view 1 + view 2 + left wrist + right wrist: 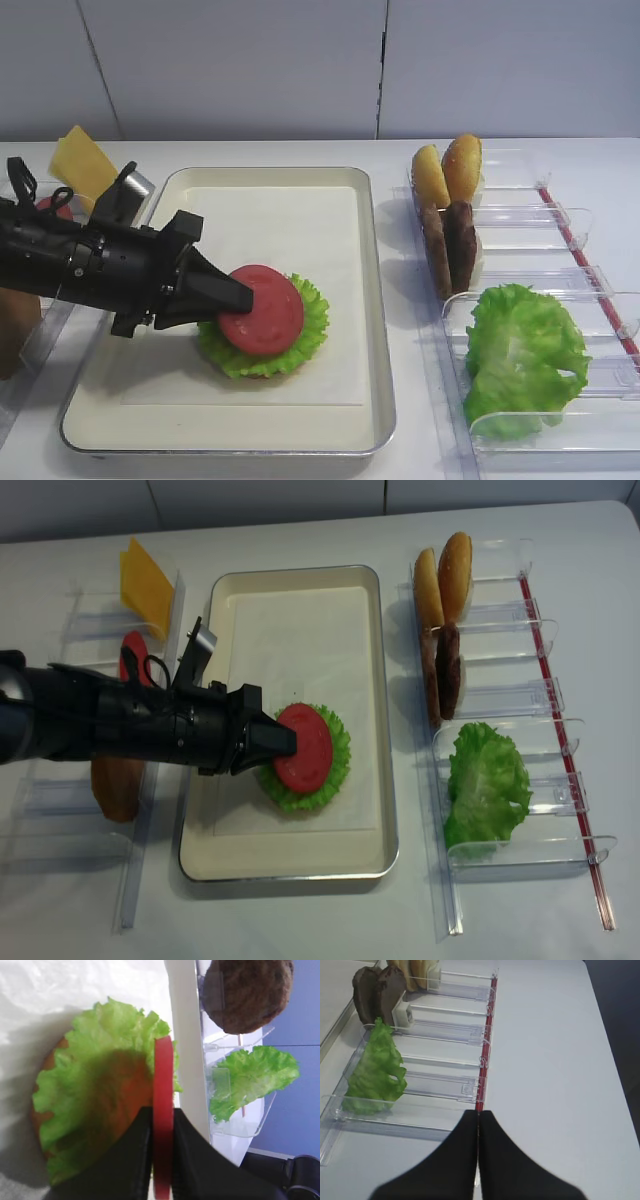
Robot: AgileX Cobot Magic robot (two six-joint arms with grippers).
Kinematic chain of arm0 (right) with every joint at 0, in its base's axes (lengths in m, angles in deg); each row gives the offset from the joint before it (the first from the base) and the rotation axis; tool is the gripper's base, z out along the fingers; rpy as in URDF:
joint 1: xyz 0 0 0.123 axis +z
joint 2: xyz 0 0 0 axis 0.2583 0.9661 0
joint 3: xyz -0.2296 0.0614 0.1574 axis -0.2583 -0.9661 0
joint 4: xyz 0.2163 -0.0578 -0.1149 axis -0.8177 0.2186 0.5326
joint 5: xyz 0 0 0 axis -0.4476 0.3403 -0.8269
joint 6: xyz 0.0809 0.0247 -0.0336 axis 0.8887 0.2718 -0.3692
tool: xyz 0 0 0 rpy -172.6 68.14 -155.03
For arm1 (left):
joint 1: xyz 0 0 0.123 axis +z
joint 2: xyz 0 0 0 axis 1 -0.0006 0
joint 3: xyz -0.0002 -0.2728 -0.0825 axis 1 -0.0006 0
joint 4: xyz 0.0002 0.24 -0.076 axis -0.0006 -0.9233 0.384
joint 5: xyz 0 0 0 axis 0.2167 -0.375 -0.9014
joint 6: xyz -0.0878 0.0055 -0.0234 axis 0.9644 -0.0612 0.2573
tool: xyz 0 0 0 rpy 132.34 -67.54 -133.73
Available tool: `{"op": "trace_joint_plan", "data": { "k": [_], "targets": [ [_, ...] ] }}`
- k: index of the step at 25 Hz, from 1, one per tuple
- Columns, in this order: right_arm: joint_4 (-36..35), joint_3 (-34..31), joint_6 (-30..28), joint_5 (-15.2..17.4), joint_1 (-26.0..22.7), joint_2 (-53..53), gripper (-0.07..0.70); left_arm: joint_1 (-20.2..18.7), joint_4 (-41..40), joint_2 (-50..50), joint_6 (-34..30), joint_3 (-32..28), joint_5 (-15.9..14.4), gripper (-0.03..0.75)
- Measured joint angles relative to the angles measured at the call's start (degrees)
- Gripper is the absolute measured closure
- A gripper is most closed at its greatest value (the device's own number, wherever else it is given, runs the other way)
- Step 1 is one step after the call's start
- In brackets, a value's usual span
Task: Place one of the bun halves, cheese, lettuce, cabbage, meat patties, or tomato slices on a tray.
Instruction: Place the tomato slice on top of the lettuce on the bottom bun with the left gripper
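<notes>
The white surface (600,160) is carrying everything, and I am placing each thing by the tray (375,300), the cream rectangle with its paper liner sitting near the middle. To the right of the tray, clear plastic racks (560,225) are standing in a row. In the rack slot nearest the camera, right of the tray, a big loose lettuce leaf (520,355) is leaning upright. Inside the tray, toward its near part, a ruffled lettuce round (300,345) is lying flat on something tan or brown, though the left wrist view is too shadowed for me to say what that is.

My left hand (240,297) is reaching in over the tray's left rim, clenched on a tomato slice (265,310), gripping it by its edge. The slice is hanging tilted just over the lettuce round; I cannot tell whether it is touching the leaves.

Right of the tray, in the farther slots, two meat patties (450,245) are standing on edge side by side, and beyond them two bun halves (448,172) are standing likewise. Left of the tray, at its far corner, the cheese (82,162) is leaning upright.

My right hand (478,1115) is hovering right of the racks, well away from the tray, with its fingers partly open, holding nothing.
</notes>
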Motion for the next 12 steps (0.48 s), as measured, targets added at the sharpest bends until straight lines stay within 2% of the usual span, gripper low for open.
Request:
{"op": "trace_joint_plan", "data": {
  "k": [6,8,12],
  "targets": [
    [0.00,0.00,0.00,0.00,0.00,0.00,0.372,0.00,-0.02,0.00,0.31,0.00,0.60,0.651],
    [0.00,0.00,0.00,0.00,0.00,0.00,0.372,0.00,-0.02,0.00,0.53,0.00,0.98,0.610],
    [0.00,0.00,0.00,0.00,0.00,0.00,0.372,0.00,-0.13,0.00,2.47,0.00,1.23,0.464]
  ]
}}
